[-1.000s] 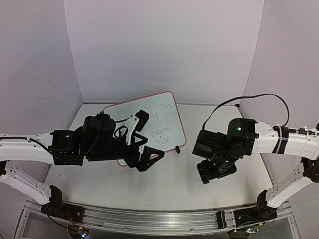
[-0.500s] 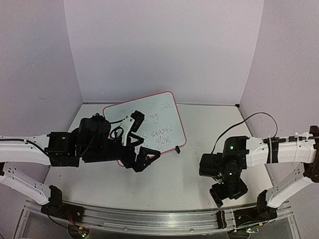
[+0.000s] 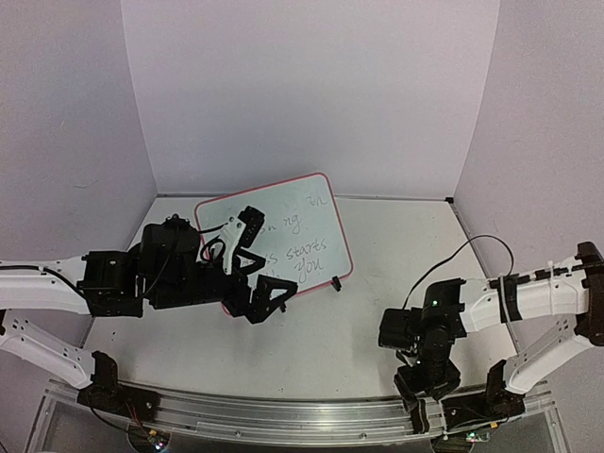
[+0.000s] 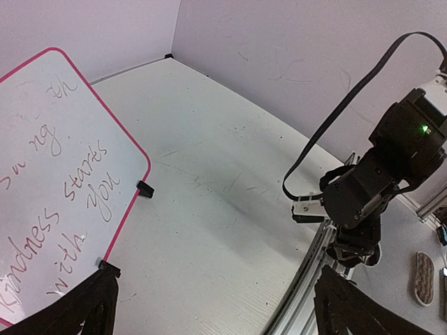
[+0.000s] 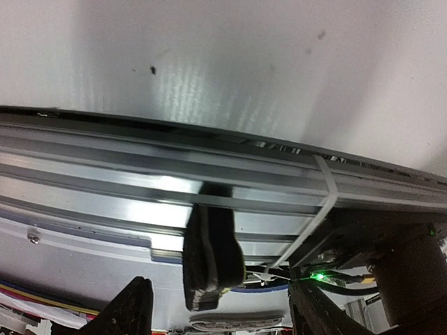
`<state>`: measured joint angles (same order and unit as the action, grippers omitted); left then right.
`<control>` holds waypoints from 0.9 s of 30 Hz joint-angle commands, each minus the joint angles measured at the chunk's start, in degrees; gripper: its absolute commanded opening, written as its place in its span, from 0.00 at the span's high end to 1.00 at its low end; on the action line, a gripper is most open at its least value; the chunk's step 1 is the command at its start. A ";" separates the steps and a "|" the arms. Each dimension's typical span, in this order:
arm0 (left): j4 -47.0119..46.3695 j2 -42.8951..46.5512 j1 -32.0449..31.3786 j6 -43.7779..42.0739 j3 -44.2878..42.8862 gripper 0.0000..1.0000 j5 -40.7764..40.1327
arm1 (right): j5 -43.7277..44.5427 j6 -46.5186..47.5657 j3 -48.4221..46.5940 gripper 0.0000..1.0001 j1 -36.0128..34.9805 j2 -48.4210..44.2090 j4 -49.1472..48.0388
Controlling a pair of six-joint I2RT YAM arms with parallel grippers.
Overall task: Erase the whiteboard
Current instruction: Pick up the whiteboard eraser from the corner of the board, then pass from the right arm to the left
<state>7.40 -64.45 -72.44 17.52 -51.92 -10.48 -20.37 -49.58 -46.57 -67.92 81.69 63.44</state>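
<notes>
The whiteboard [image 3: 297, 231] with a pink-red frame and small black feet stands tilted at the back middle of the table, dark handwriting on it. It fills the left of the left wrist view [image 4: 49, 160]. My left gripper [image 3: 269, 297] is open and empty, just in front of the board's near edge; its fingertips [image 4: 80, 310] frame bare table. My right gripper [image 3: 427, 382] is open and empty, far from the board, over the table's front edge. In the right wrist view it [image 5: 227, 314] hangs over a dark block [image 5: 209, 258] with a trace of yellow.
An aluminium rail [image 5: 105, 181] runs along the table's near edge [image 3: 283, 415]; the dark block lies across it. A white zip tie [image 5: 325, 202] wraps the rail. The right arm and its black cable [image 4: 377, 181] show in the left wrist view. Walls close the back and sides.
My right arm has swung from the middle right of the table down to the near edge, over the rail. My left gripper has drawn back slightly to the left, still open.
</notes>
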 commanded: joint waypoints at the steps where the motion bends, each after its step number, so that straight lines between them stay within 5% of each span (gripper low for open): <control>1: -2.39 1.09 -0.02 -0.92 -0.31 0.00 -1.04 | -1.50 -1.68 1.77 0.39 -0.31 1.56 -7.39; 15: -2.30 0.98 -0.02 -0.82 -0.54 0.00 -1.54 | 3.48 -4.33 2.47 0.87 -0.38 -0.40 -8.32; 23: -2.51 0.61 0.20 0.22 -0.93 0.00 -1.37 | 21.43 -0.37 -18.42 0.93 -0.65 1.77 -4.47; 27: -5.58 0.72 2.13 1.64 -0.11 0.00 2.12 | 34.51 2.22 -25.45 0.95 -0.96 2.58 -12.43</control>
<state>7.05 -64.45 -72.07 17.95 -51.92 -11.03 -2.45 -50.59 -66.63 -68.38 83.67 56.59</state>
